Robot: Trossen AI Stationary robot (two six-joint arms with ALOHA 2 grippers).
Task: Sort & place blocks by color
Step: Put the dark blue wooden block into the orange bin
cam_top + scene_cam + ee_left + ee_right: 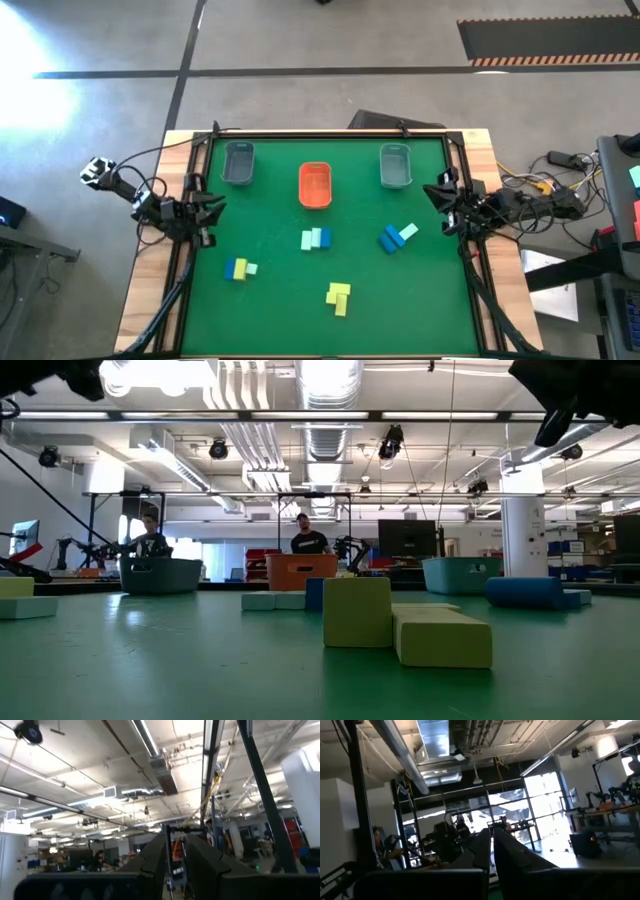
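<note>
Small blocks lie in four loose groups on the green table [280, 300]. Three yellow blocks [339, 296] are nearest the front. A mint and blue group [316, 238] sits at the centre, and a group of two blue blocks and one mint lies to its right. A blue, yellow and mint group [239, 268] is on the left. My left gripper [213, 205] hangs at the table's left edge, tipped upward; its fingers stand slightly apart [176, 837] with nothing between them. My right gripper [437, 190] is at the right edge, also tipped upward and shut [491, 831] on nothing.
Three trays stand along the far side: a grey tray [240, 163] on the left, an orange tray [315, 185] in the middle and a grey tray [395, 165] on the right. Black frame bars run along both side edges. People show in the room beyond the table [310, 540].
</note>
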